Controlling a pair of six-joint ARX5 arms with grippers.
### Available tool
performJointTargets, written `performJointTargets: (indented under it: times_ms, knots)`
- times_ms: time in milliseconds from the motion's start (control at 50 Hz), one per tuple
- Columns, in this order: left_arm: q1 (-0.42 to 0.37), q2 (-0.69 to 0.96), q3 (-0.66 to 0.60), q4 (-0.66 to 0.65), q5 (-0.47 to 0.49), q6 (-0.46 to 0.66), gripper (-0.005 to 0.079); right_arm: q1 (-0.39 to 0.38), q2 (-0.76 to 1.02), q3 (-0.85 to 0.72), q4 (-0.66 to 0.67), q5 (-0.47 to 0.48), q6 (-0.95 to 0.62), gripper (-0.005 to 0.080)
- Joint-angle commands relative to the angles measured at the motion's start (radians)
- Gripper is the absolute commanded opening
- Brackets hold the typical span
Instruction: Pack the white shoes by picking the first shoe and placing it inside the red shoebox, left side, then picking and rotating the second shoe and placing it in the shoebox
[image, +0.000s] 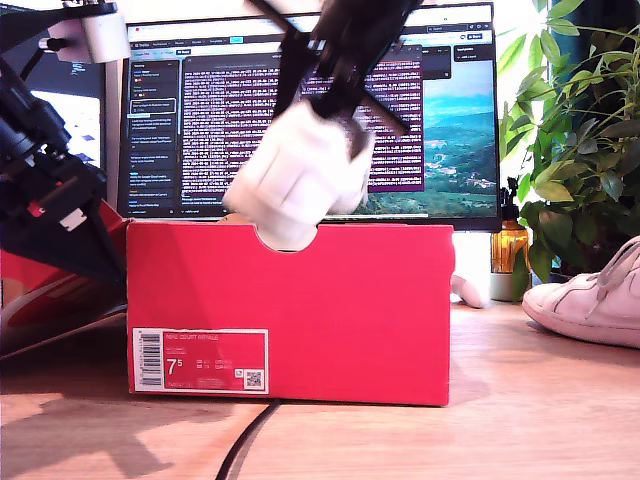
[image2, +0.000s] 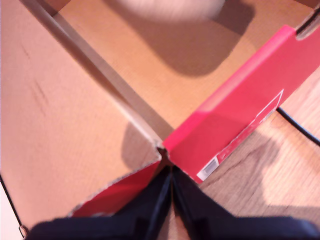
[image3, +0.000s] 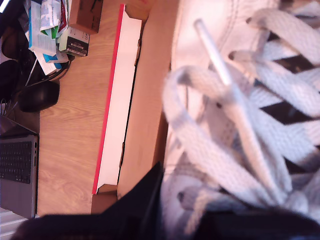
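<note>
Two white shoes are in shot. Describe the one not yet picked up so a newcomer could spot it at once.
Start at the red shoebox on the wooden desk, then look to the exterior view's right edge, below the leafy plant. The white shoe lies there on the desk. Unlike the blurred shoe that my second gripper carries above the box, nothing holds it.

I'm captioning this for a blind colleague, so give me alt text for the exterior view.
A white shoe, blurred and held from above by my second gripper, hangs over the open red shoebox on a wooden table. A second white shoe sits at the exterior view's right, with a monitor and plant behind.
</note>
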Motion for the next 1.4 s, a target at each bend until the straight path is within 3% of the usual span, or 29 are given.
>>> performJointTargets:
  times_ms: [0,1180,1280,1380]
  knots:
    - [-0.002,0.004,0.008,0.016,-0.002,-0.003,-0.0018,0.013,0.010,0.005,0.034,-0.004,0.005,-0.0013]
    - [-0.002,0.004,0.008,0.016,-0.001,-0.003,-0.0018,0.046,0.224,0.005,0.095,0.031,0.052,-0.0009]
    - [-0.002,0.004,0.008,0.015,-0.002,-0.003,-0.0018,0.054,0.226,0.005,0.101,0.037,0.052,0.0086]
    - [-0.002,0.004,0.008,0.015,-0.001,-0.003,-0.0018,0.059,0.226,0.005,0.124,0.037,0.052,0.0294]
